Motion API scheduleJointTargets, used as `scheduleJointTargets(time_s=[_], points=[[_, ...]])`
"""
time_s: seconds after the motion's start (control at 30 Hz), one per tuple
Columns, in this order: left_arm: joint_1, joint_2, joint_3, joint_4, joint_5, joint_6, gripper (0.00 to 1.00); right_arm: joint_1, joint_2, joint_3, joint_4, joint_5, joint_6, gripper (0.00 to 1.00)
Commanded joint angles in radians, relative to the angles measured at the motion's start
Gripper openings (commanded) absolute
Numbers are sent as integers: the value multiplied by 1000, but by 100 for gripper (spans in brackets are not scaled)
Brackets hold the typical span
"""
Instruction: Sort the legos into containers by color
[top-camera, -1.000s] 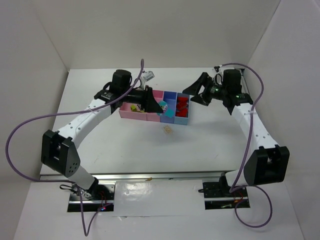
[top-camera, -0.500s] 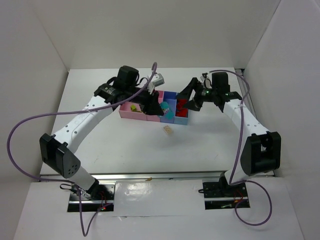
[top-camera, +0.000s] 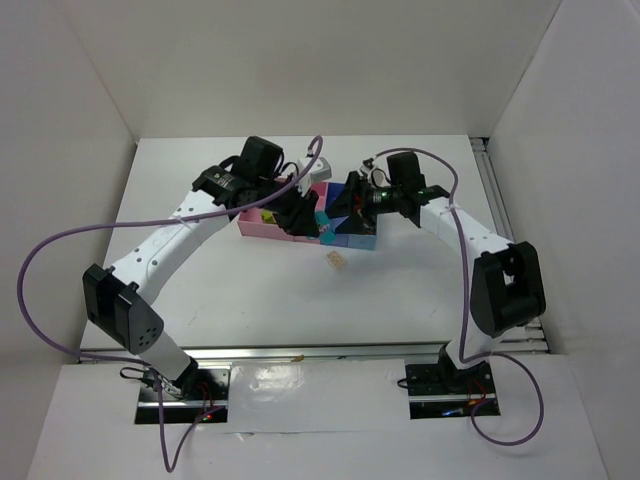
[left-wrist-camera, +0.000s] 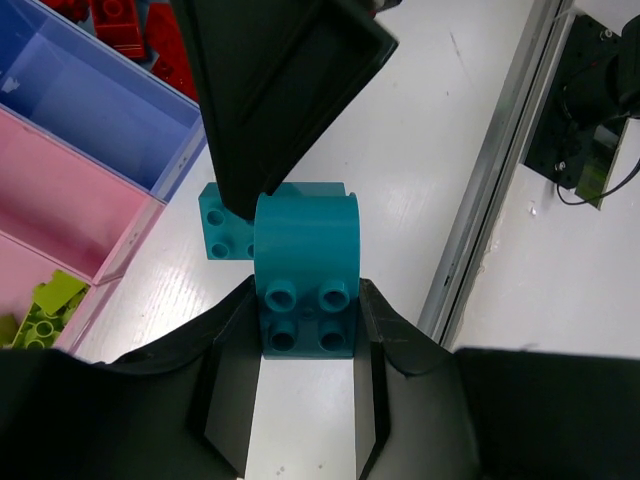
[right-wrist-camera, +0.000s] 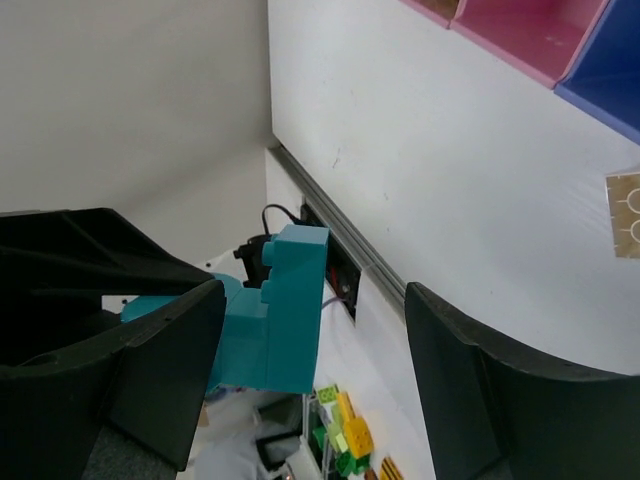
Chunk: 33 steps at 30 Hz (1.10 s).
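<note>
My left gripper (left-wrist-camera: 305, 295) is shut on a stack of two joined cyan legos (left-wrist-camera: 305, 255), held above the table beside the tray (left-wrist-camera: 150, 215). In the top view the left gripper (top-camera: 305, 214) holds the cyan piece (top-camera: 322, 217) over the tray's (top-camera: 262, 231) middle. My right gripper (right-wrist-camera: 315, 300) is open, with its jaws on either side of the cyan stack (right-wrist-camera: 290, 310); its left finger is close to it and the right finger is apart. One of its fingers (left-wrist-camera: 280, 90) overlaps the stack in the left wrist view. Lime legos (left-wrist-camera: 40, 305) lie in a pink section and red ones (left-wrist-camera: 120, 20) in a blue one.
A cream-white lego (top-camera: 336, 260) lies on the table in front of the tray and also shows in the right wrist view (right-wrist-camera: 625, 210). White walls enclose the table. A metal rail (left-wrist-camera: 490, 170) runs along the near edge.
My right arm has swung left from beside the tray until its open jaws surround the cyan stack. My left gripper has shifted slightly left, still holding the stack.
</note>
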Motion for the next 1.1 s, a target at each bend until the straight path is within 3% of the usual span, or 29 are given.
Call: scheduleJointTargets(time_s=[0.0, 0.27, 0.3, 0.5, 0.73, 1.07], points=[[-4, 0, 38, 9, -11, 24, 0, 35, 25, 19, 39, -81, -34, 79], [-4, 9, 29, 9, -20, 24, 0, 35, 26, -75, 246, -204, 69, 54], [-4, 9, 29, 9, -20, 24, 0, 35, 26, -75, 263, -213, 91, 47], [-4, 9, 29, 9, -50, 24, 0, 35, 35, -84, 297, -232, 116, 35], [-4, 9, 11, 43, -60, 4, 0, 17, 26, -31, 110, -28, 18, 32], [-4, 41, 31, 96, -51, -15, 0, 17, 45, 3, 86, 64, 17, 31]])
